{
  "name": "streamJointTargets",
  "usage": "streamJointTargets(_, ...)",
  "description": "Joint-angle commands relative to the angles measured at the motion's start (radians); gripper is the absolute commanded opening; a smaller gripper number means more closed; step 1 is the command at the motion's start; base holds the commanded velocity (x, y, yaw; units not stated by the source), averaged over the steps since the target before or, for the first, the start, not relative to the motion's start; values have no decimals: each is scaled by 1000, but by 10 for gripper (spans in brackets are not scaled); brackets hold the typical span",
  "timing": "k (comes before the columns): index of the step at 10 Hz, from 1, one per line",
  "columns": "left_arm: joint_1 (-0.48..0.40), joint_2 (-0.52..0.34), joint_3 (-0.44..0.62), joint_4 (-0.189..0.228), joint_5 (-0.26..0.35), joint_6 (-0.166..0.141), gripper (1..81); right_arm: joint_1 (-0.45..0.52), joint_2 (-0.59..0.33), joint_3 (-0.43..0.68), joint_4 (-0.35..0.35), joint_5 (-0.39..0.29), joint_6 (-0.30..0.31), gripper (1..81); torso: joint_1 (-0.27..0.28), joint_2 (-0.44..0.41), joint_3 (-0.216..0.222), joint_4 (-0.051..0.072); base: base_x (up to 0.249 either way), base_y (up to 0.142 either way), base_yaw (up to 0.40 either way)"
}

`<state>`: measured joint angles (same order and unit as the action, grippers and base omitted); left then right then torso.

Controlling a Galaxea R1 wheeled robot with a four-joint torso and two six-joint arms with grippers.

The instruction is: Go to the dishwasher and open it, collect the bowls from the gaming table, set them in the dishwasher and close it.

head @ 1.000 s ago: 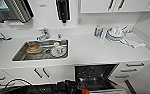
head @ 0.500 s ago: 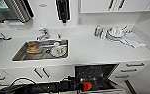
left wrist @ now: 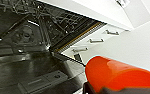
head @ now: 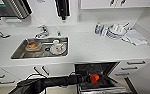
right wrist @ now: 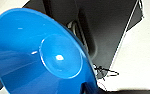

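Head view: the dishwasher sits open under the white counter, its door down. An orange bowl hangs over it at the tip of the left arm (how tight the grip is, I cannot tell). A blue bowl shows close at the right wrist. The sink holds dishes. Drawers stand beside the dishwasher.
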<state>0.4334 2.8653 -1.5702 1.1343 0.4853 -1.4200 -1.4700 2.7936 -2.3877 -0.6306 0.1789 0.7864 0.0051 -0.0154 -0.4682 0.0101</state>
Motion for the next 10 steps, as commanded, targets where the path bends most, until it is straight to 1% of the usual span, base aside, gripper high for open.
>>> streamJointTargets(1,-156,56,2,24,-5,-16,10,-7,14,21,-24,-38,-7,10,0,0,-27,0,0,0,0)
streamJointTargets(3,-173,98,-17,24,-2,-16,10,-7,17,19,-24,-38,-7,10,0,0,-51,0,0,0,0)
streamJointTargets(4,-181,117,-36,25,-2,-16,10,-5,19,19,-26,-38,-7,10,0,1,-35,0,0,0,0)
streamJointTargets(7,-207,135,-37,18,1,-16,10,-4,25,12,-24,-38,-7,10,1,1,-40,0,0,0,0)
streamJointTargets(8,-209,138,-39,16,1,-16,811,-4,28,10,-26,-38,-9,10,1,1,-40,0,0,0,0)
streamJointTargets(10,-207,128,-28,7,-1,-14,811,-2,31,10,-24,-38,-7,10,1,1,-40,0,0,0,0)
